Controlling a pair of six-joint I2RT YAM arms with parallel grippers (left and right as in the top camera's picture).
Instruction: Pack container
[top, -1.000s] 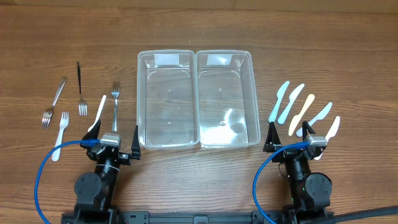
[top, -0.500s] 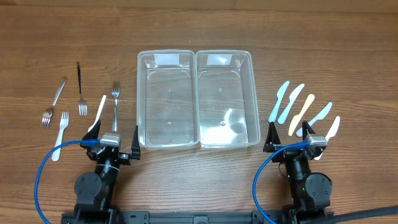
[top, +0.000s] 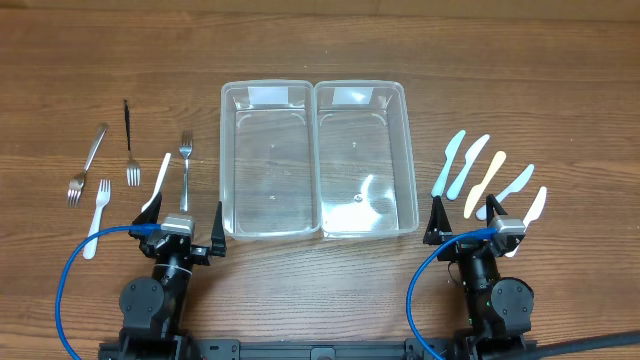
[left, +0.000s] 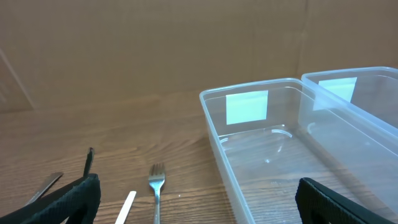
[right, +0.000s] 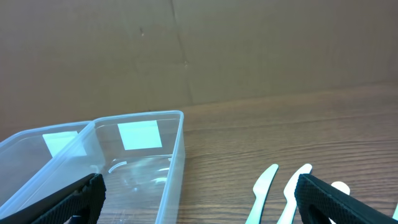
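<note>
Overhead crops both arms at the bottom edge; only wrists, motor housings & blue cables (top: 70, 290) show. Left gripper (top: 184, 228), lower left of frame, overlaps the near end of a white plastic piece (top: 158, 180), so can't tell if that's a knife or a fork. Right gripper (top: 466, 222), lower right, hides the middle of the outermost white knife (top: 537, 203). Wrist views show each gripper's fingers only as black wedges in the bottom corners, tips in view. Cutlery there is cropped by the bottom edge. Tub walls are clear plastic w/ glare, hard to trace in places.

Left tub (top: 224, 150) & right tub (top: 410, 150) stand centre frame, long sides touching, each w/ a pale label at the far end, bare floors showing. Four forks (top: 133, 172) lie at the left of the frame: three well apart from the tubs, one metal fork (top: 185, 160) near the left tub's wall, not touching. Five knives (top: 468, 165) fan out at the right of the frame, the nearest close to the right tub's wall but apart. Wide bare wooden table (top: 320, 50) along the top of the frame, plus a strip betw. the tubs' near ends & the grippers.

Both grippers: jaws spread wide, nothing held, touching neither tub. Each sits just outside a tub's outer near corner. Can't tell if they touch the cutlery under them
</note>
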